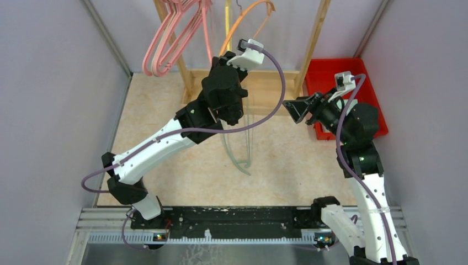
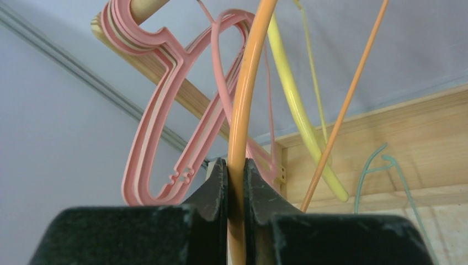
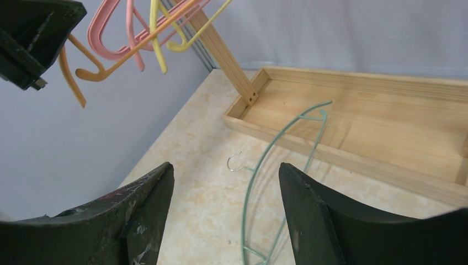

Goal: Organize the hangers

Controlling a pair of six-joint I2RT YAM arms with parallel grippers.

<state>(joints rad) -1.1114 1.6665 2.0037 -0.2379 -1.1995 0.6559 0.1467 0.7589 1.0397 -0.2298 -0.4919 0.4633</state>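
My left gripper (image 2: 236, 182) is raised near the rack's rail and is shut on the thick orange hanger (image 2: 248, 83), whose arc runs up between the fingers. From above, that orange hanger (image 1: 251, 14) curves over the left gripper (image 1: 229, 58). Several pink hangers (image 1: 171, 41) hang on the wooden rail (image 2: 143, 8) to the left, and a yellow hanger (image 2: 292, 105) hangs just behind the orange one. A thin pale green hanger (image 3: 265, 165) lies on the table, one end resting on the rack's base. My right gripper (image 3: 226, 171) hovers open above it, holding nothing.
The wooden rack frame (image 1: 259, 83) stands at the back, its flat base tray (image 3: 359, 121) on the table. A red bin (image 1: 331, 72) sits at the back right behind the right arm. Grey walls close in both sides.
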